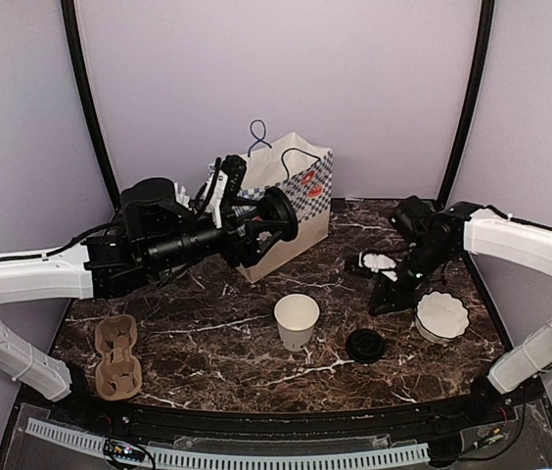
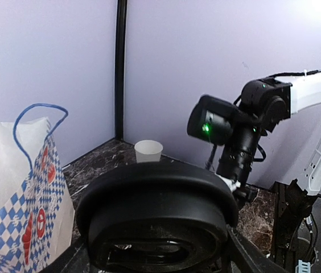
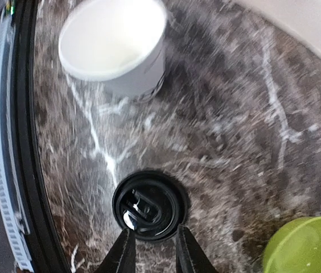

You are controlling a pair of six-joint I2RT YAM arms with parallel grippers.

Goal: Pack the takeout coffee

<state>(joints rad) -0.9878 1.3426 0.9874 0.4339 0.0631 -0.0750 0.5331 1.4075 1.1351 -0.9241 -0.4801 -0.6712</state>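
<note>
One white paper cup (image 1: 297, 321) (image 2: 148, 151) (image 3: 115, 48) stands open and lidless mid-table. A black lid (image 1: 365, 345) (image 3: 150, 206) lies flat to its right. My right gripper (image 1: 386, 294) (image 3: 155, 245) hovers over that lid's near edge, its jaws a narrow gap apart with nothing between them. My left gripper (image 1: 268, 217) is shut on a second black lid (image 1: 280, 217) (image 2: 157, 210), held in the air on its side just in front of the bag. No other cup shows.
A white paper bag (image 1: 294, 206) (image 2: 18, 193) with blue checks and a blue handle stands at the back centre. A brown cup carrier (image 1: 116, 357) lies front left. A lime-green bowl (image 3: 303, 245) sits behind the lid, a white fluted one right of the lid. A white patch shows on the right gripper.
</note>
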